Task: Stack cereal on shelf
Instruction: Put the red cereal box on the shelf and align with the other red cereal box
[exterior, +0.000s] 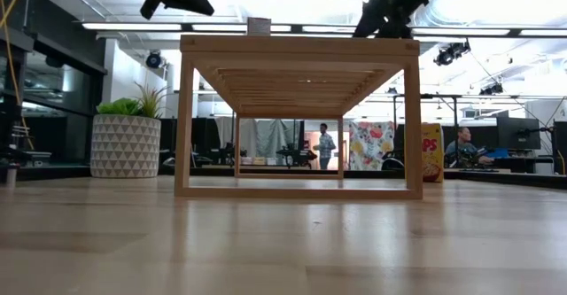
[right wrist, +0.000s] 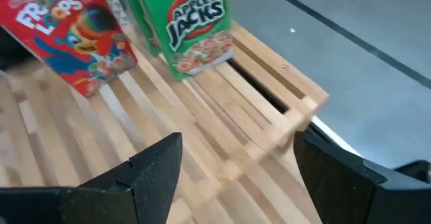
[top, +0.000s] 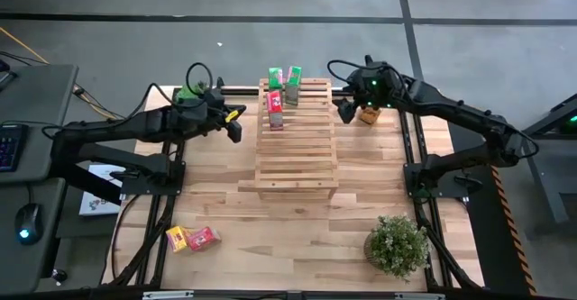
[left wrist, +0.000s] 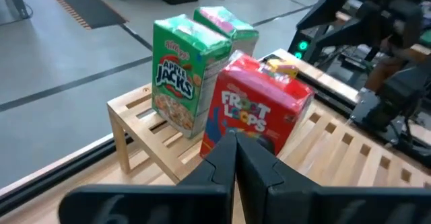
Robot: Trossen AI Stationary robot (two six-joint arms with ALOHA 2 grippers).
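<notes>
The shelf (top: 297, 138) is a slatted wooden rack in the middle of the table. Two green cereal boxes (left wrist: 178, 76) (left wrist: 225, 25) stand upright on its far end. A red one (left wrist: 259, 109) stands upright on the slats just nearer. A yellow box (top: 369, 113) sits on the table right of the rack. A yellow box (top: 176, 238) and a pink-red box (top: 204, 237) lie at the near left. My left gripper (top: 234, 129) hangs shut, left of the rack. My right gripper (right wrist: 239, 163) hangs open over the rack's far right corner, with nothing between its fingers.
A potted plant in a white patterned pot (exterior: 127, 140) stands at the table's far left corner. A leafy plant (top: 397, 244) stands at the near right. Bare tabletop (top: 288, 237) lies between the rack and the near edge. People show in the room beyond.
</notes>
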